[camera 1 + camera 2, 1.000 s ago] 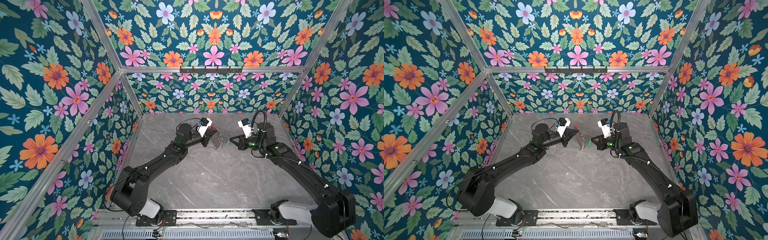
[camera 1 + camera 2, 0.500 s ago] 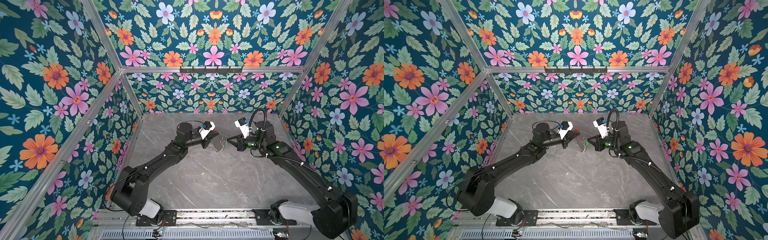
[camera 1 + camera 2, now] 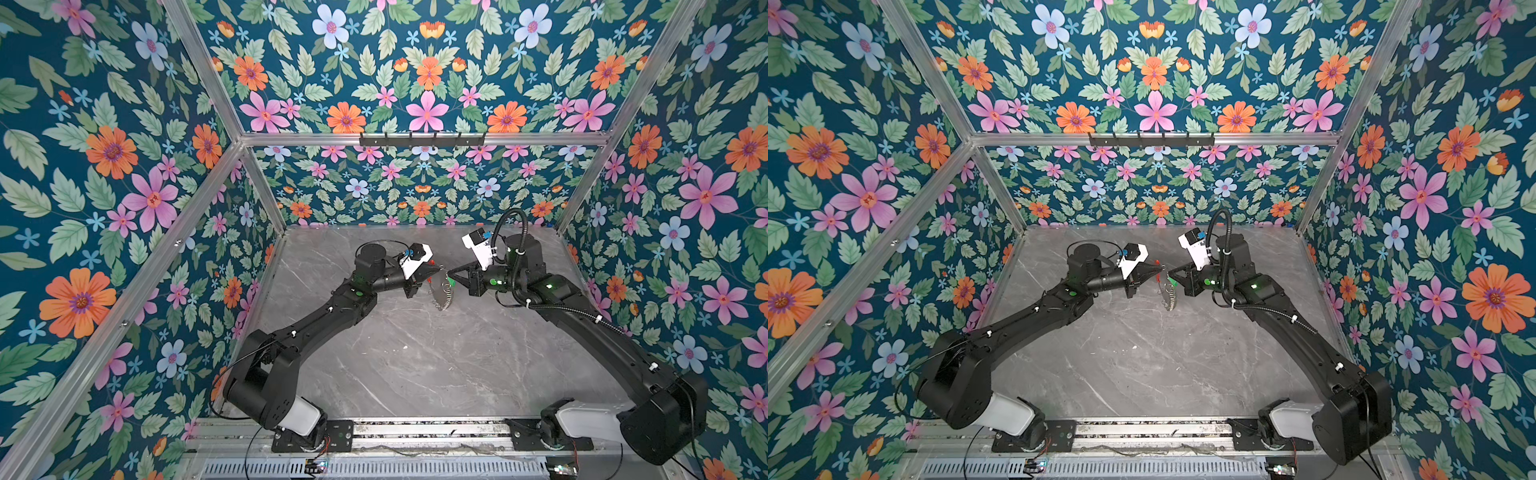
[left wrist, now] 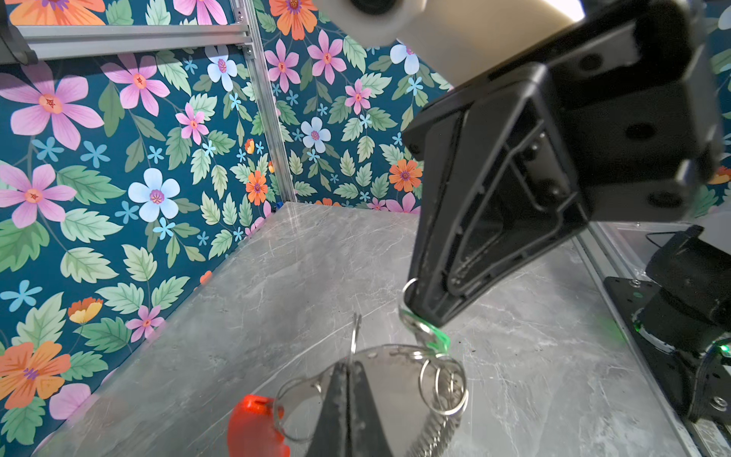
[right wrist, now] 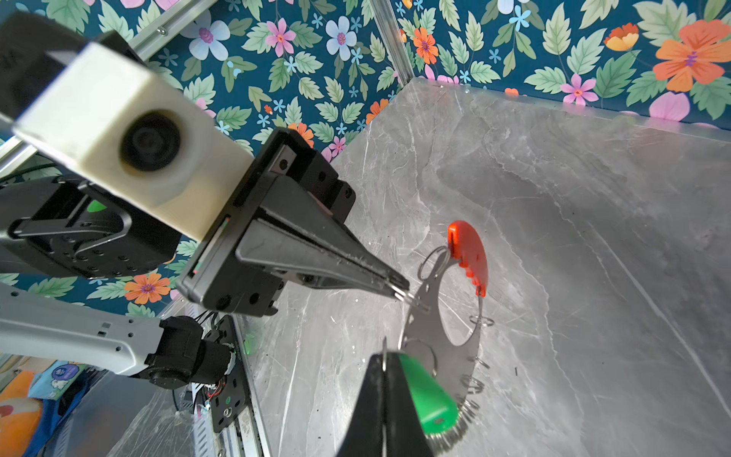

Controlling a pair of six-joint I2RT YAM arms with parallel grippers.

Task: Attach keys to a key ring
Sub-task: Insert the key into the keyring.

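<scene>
The left gripper was pinched shut on the key ring, near its red arc. The right gripper was clamped on the one green key at that ring's edge. The single ring hung over the bare table, well apart from the walls

The key's blade is hidden by the right gripper's fingers, so only its green head shows. In the left wrist view the picture's edge cuts off the ring's red arc. In both top views the small rings are too small to count.
</scene>
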